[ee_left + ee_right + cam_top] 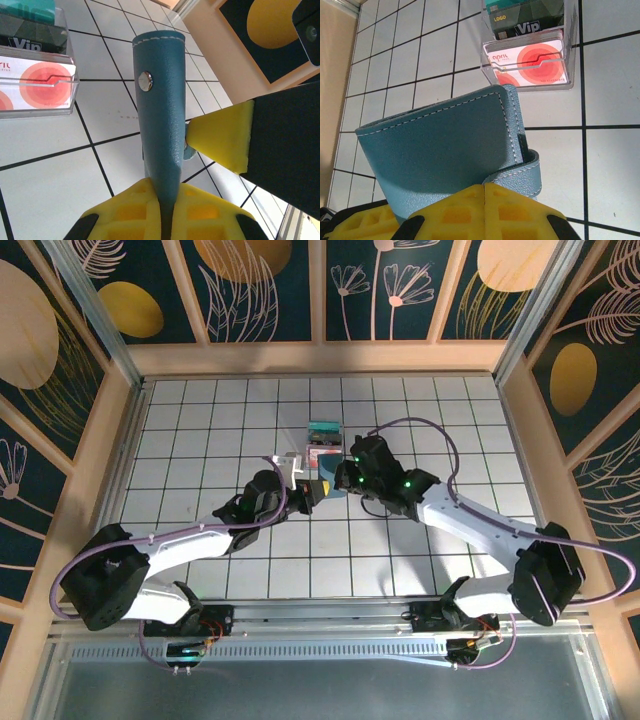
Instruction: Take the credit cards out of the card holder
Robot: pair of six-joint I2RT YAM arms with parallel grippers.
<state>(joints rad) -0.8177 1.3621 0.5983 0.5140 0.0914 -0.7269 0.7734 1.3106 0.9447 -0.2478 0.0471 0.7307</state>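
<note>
1. At the near edge, a ribbed metal rail (320, 650) carries both arm bases. Beyond it lies the desk (200, 420), a flat top of glossy white tiles ruled with thin black lines.
2. The two arms, white shells with black joints and looped purple cables (455, 455), reach inward and meet near the middle of the desk.
3. The left tool (162, 220) has its yellow waffle-patterned pads clamped on the lower edge of the card holder (162, 100), which stands upright above the tiles.
4. The right tool (485, 210) is pinched shut on the card holder's flap edge, its pads pressed together around the leather.
5. The card holder is slate-blue grained leather with pale stitching along rounded edges and a small round metal snap (145, 81).
6. Just beyond it, a clear stand (572, 45) of see-through plastic rests on the desk. The whitish-pink card (530, 62) with red rings sits in front, the teal card (530, 20) with its dark band behind.
7. Farthest off, walls (260, 280) of dark blue panels with gold discs and line-drawn leaves sit in pale wooden frames.
</note>
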